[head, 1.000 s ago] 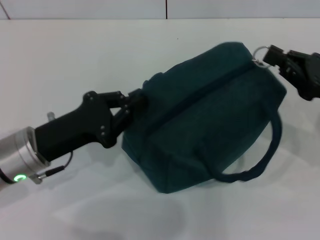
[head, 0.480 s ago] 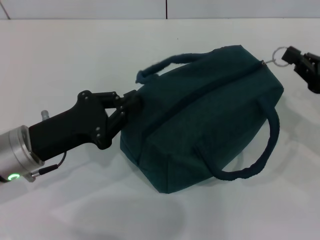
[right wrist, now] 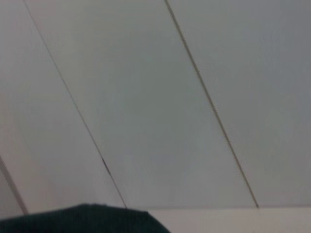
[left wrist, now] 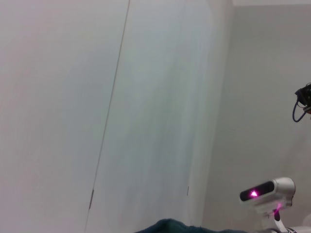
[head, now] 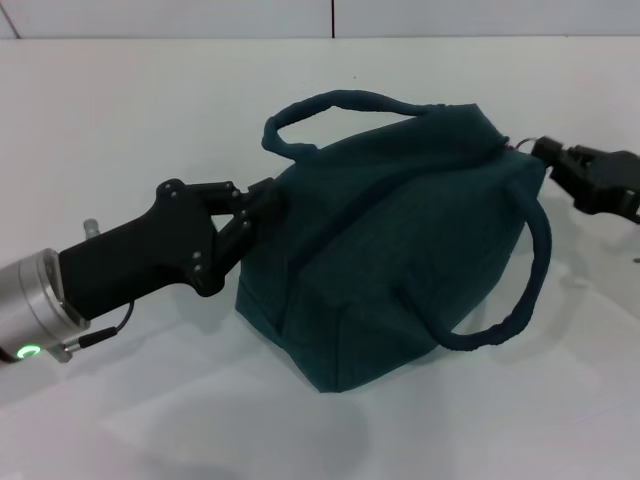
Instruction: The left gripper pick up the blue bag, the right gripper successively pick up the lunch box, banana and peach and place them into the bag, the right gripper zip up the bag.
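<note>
The blue bag point(head: 390, 240) is seen on the white table point(head: 120, 120), its long axis running from the left gripper point(head: 262, 205) up and across to the right gripper point(head: 548, 157). The left end's fabric is clamped by the left gripper. The silver ring pull point(head: 524, 145) at the far right end is pinched by the right gripper, which is nearer to it. The zipper appears closed.
</note>
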You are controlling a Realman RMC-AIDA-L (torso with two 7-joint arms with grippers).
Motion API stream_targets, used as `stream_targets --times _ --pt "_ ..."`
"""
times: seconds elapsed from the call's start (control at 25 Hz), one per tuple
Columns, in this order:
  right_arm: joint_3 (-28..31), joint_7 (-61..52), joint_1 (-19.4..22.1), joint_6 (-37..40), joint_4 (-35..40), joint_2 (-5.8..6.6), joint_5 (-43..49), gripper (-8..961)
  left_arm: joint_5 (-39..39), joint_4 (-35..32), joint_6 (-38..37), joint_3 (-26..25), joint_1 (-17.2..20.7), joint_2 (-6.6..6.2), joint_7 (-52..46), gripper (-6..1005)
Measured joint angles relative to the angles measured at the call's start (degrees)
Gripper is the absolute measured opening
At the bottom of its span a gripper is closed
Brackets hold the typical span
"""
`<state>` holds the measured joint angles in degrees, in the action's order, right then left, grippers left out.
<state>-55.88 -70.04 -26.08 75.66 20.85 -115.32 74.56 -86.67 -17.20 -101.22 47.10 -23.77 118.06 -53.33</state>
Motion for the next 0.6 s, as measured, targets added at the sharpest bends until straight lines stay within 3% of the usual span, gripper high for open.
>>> stream_targets --times 0.28,0.6 --pt "-0.9 0.1 -0.2 -2.5 -0.1 -0.08 0.0 60 0.5 -0.1 0.6 -0.3 0.0 -0.02 0.0 133" --pt "0.4 0.8 0.5 5.1 -0.1 -0.08 -0.6 61 3.6 -0.3 2.2 -0.4 -0.1 0.09 -5.0 164"
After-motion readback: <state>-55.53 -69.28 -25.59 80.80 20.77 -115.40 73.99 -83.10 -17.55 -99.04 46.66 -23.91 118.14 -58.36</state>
